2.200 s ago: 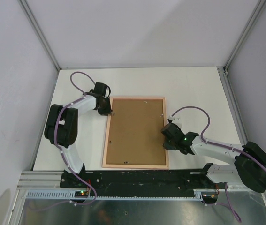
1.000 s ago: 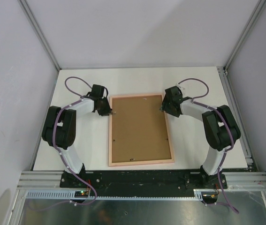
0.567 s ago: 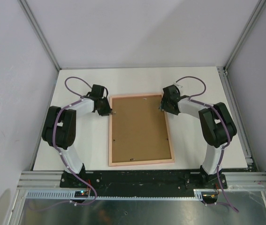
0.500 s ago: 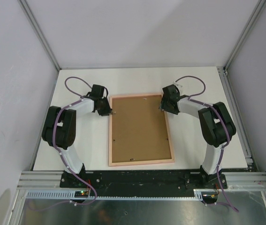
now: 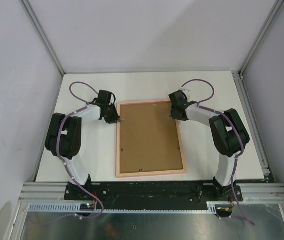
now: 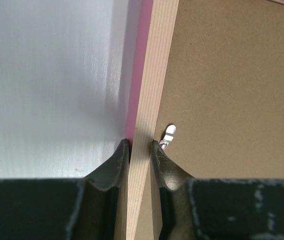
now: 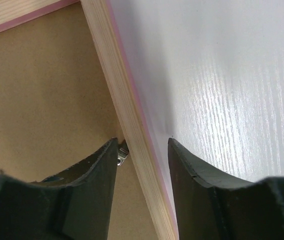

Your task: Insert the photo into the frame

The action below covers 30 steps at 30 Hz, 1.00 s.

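Note:
The frame [image 5: 151, 173] lies back side up on the white table, with the brown backing board [image 5: 149, 137] filling it. The photo is hidden. My left gripper [image 5: 115, 120] is shut on the frame's left rail [image 6: 157, 65] near the far corner, one finger on each side, beside a small metal clip [image 6: 169, 134]. My right gripper [image 5: 173, 116] straddles the right rail [image 7: 114, 75] near the far corner. Its jaws stand open, with table showing between the outer finger and the rail, and the inner finger next to a clip [image 7: 122, 155].
The white table [image 5: 207, 145] is bounded by grey walls with metal corner posts [image 5: 44, 40] at the back. Purple cables [image 5: 197, 85] loop above both wrists. The black base rail [image 5: 147, 190] runs along the near edge.
My right arm swung from the frame's near right side up to its far right corner, and the frame turned slightly counter-clockwise. Over the last second the right jaws narrowed around the rail. The left gripper stayed put.

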{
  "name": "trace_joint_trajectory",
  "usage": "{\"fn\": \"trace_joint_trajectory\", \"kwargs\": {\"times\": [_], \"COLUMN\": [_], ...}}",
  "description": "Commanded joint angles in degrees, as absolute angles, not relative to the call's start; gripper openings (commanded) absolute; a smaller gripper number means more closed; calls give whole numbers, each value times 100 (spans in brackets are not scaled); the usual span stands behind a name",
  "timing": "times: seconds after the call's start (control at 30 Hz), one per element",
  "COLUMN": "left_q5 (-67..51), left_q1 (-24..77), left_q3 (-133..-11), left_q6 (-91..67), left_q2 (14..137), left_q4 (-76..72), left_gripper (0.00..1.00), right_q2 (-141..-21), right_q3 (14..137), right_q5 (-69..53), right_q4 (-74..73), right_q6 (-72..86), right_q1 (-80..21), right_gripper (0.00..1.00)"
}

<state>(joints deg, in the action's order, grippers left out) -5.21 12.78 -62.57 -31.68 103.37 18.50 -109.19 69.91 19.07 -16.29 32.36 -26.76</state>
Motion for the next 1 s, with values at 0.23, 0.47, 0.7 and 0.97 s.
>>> {"fn": "trace_joint_trajectory", "kwargs": {"times": [0.23,0.47,0.7,0.97], "left_q5": [-420,-417,-532,-766], "left_q1": [1194,1195,1174,1153], "left_q3": [-6144,-6140,-6228,-6452], "left_q6": [-3455,-3454,-3265,-2797], "left_q2": [10240,10238,10249,10235], "left_q4": [1706,1701,1708,1730], "left_gripper": [0,0,0,1], "right_q2": [-10995,-10969,-10815,-10653], "right_q3": [7069,7073,7075,7070], "right_q5": [1947,1900,1810,1675], "right_q4": [-2193,-2168,-2018,-1995], "right_q6": [2959,2958,2962,3021], "right_q1": [-2783,-2744,-2607,-2586], "right_gripper": [32,32,56,68]}}
